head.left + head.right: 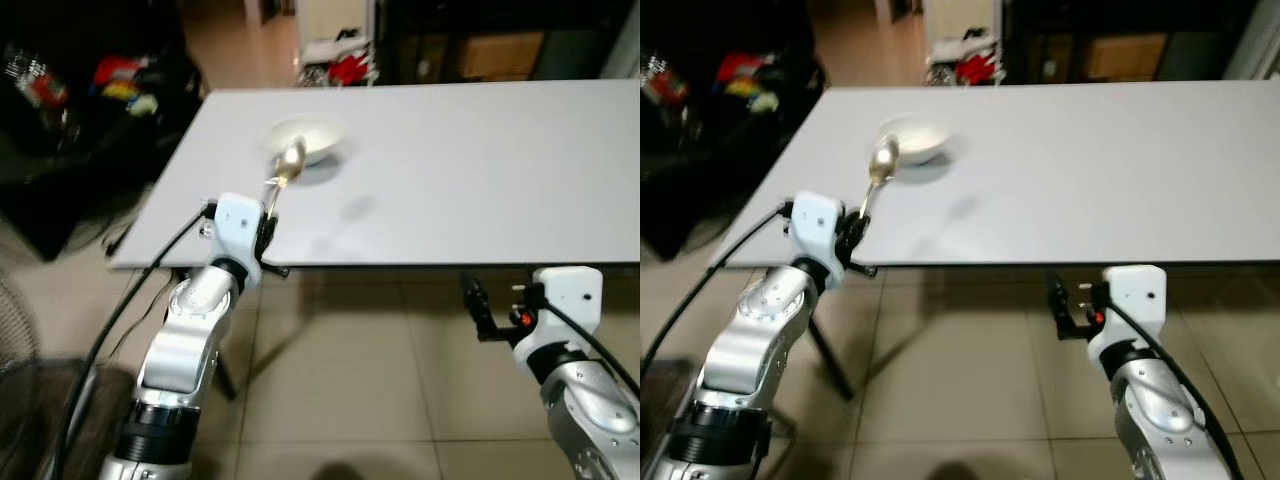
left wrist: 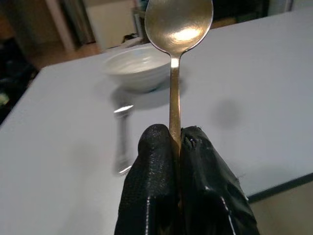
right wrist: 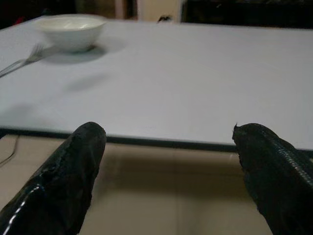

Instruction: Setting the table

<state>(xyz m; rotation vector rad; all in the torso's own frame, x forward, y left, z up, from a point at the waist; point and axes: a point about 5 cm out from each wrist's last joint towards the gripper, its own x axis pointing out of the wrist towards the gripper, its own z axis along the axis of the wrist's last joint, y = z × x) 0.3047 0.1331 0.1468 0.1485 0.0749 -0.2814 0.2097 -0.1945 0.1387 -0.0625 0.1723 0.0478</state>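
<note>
At the left near edge of the counter [image 1: 480,170], the left claw [image 2: 177,147] is pinched tight on the handle of a spoon [image 2: 177,29], bowl end raised and pointing far toward the white bowl [image 1: 306,138]; a fork [image 2: 122,142] lies on the counter just near-left of that bowl; to the right, the right claw [image 3: 168,161] hangs spread wide and holding nothing, higher than the counter, just off its near edge. The grip sits low on a thin, slick handle, so I judge the spoon may pivot or slip as it is lowered; it could also clip the bowl's rim or land across the fork.
</note>
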